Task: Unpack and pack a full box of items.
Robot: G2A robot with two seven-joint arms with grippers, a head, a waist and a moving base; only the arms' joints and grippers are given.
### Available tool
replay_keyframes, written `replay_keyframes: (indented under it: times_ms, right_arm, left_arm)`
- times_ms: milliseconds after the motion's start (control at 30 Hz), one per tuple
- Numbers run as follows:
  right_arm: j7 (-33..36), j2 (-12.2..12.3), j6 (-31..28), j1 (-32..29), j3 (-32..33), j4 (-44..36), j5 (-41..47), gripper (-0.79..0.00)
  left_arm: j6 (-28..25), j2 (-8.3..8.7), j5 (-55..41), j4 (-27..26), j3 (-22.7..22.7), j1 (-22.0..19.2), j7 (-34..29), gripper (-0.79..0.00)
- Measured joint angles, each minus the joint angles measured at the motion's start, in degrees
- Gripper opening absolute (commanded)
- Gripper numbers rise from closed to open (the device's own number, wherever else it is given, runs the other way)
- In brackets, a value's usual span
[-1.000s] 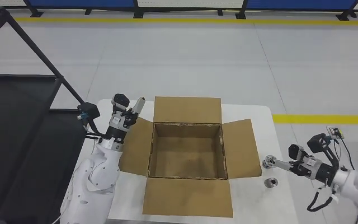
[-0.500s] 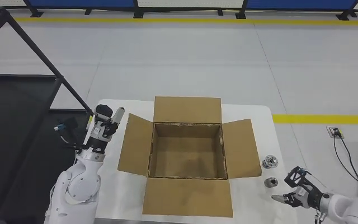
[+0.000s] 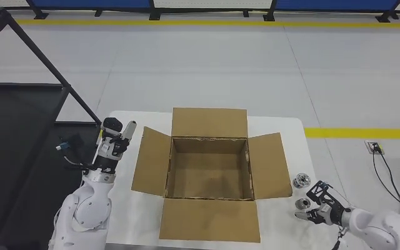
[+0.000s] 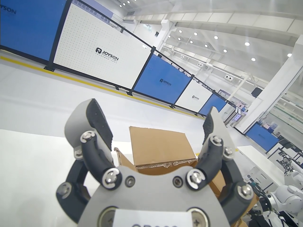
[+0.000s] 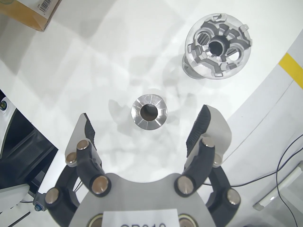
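An open cardboard box (image 3: 209,178) stands mid-table with all flaps spread; its inside looks bare. Two metal parts lie to its right: a larger toothed disc part (image 3: 301,180) (image 5: 217,47) and a small hollow cylinder (image 3: 302,204) (image 5: 149,115). My right gripper (image 3: 308,202) (image 5: 144,119) is open just above the table, with the small cylinder upright between its fingertips, apart from both pads. My left gripper (image 3: 122,127) (image 4: 153,112) is open and holds nothing, raised left of the box's left flap (image 4: 161,147) and pointing out over the floor.
The table's right edge (image 5: 248,109) runs close behind the two parts, with cables on the floor beyond it. A labelled box corner (image 5: 23,1) lies off to one side of the right gripper. A black frame (image 3: 37,56) stands left of the table.
My right gripper left the disc part, swung back to the table's front right, then came in around the small cylinder. My left arm moved left, away from the box flap.
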Motion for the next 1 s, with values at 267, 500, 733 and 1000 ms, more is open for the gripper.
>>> replay_keyframes:
  times_ms: [267,500,733,1000]
  right_arm:
    - [1.0,-0.2,0.7,3.1,-2.3,2.9,-0.5,-0.785]
    - [-2.3,0.4,0.8,1.3,2.3,0.1,0.6,-0.785]
    - [-0.2,1.5,6.5,-7.0,16.9,-16.5,10.1,-0.785]
    - [10.4,1.9,14.5,-7.7,19.7,-39.5,17.6,-0.785]
  left_arm:
    - [0.4,0.08,-0.1,0.1,0.4,0.0,0.6,0.000]
    - [0.5,0.20,-0.2,0.2,0.3,-0.1,0.8,0.000]
    - [0.1,0.42,-0.5,0.1,-0.6,0.1,1.1,0.000]
    - [-0.9,0.52,-1.9,0.2,-1.4,2.0,2.9,0.000]
